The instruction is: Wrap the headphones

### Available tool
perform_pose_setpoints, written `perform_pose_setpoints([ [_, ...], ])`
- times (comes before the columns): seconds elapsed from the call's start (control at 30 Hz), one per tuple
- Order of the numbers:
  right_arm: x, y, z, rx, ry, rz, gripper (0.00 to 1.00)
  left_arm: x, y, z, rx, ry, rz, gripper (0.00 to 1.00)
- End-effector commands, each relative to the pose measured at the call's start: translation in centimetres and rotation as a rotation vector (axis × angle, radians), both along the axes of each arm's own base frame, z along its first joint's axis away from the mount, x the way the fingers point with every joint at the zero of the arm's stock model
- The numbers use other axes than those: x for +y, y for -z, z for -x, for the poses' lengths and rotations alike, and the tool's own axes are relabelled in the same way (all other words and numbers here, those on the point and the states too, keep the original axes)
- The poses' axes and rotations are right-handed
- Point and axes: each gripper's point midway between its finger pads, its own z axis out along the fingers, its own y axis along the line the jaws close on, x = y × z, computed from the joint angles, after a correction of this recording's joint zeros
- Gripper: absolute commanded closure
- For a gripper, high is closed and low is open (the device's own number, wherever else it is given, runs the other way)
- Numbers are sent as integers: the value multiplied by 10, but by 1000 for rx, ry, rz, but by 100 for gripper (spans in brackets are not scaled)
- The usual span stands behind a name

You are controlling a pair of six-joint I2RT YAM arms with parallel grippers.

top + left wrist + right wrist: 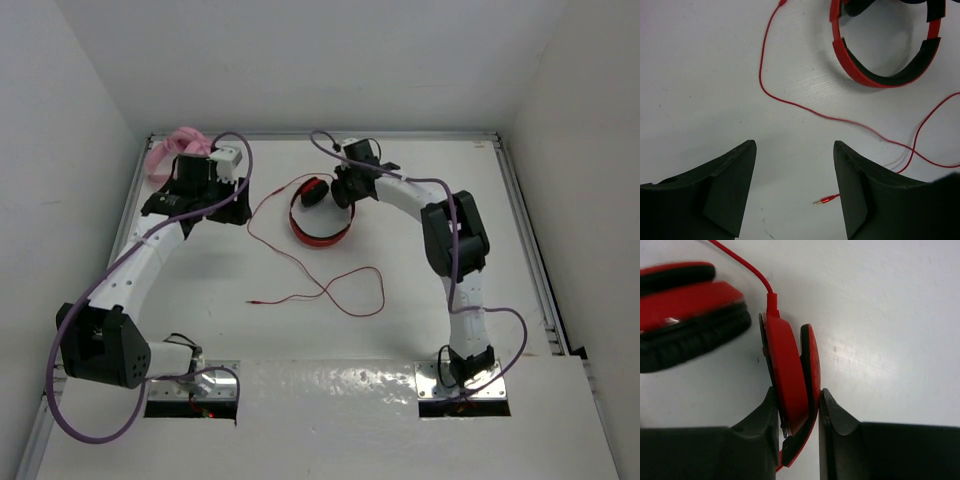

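The red headphones (320, 215) lie at the table's far middle, headband (880, 75) curved toward the front. The thin red cord (320, 285) runs from an ear cup, loops across the table and ends in a plug (825, 201). My right gripper (797, 405) is shut on one red ear cup (787, 375), a finger on each side. The other ear cup (685, 310) lies to its left. My left gripper (795, 150) is open and empty, above bare table left of the headphones, with the plug just inside its right finger (855, 185).
Pink headphones (175, 150) lie in the far left corner behind my left arm. The table has raised rails at the left (128, 210), right (525, 230) and far edges. Purple cables hang along both arms.
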Motion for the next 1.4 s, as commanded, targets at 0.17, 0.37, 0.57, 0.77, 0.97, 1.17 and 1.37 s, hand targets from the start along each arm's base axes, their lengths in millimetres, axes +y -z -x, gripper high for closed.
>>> perform_pose_setpoints([
  [0.17,5,-137,21,-227,643,-556,100,-24,-27,-36,-59,-27,137,36],
  [0.37,19,-151,41,-256,707,-571,100,-66,-37,-44,-52,12,217,26],
  [0.57,28,-158,46,-252,699,-613,100,-93,-52,-49,-56,27,204,18],
  [0.77,37,-179,50,-278,662,-665,100,-58,-11,-57,18,-139,13,21],
  [0.97,43,-198,57,-305,615,-725,100,-47,-2,-62,21,-167,-60,39],
  [1.17,60,-188,69,-238,521,-738,100,-46,-6,-77,-24,-177,-68,65],
  [1.37,63,-183,88,-194,475,-792,100,-46,10,-73,30,-182,-43,49],
])
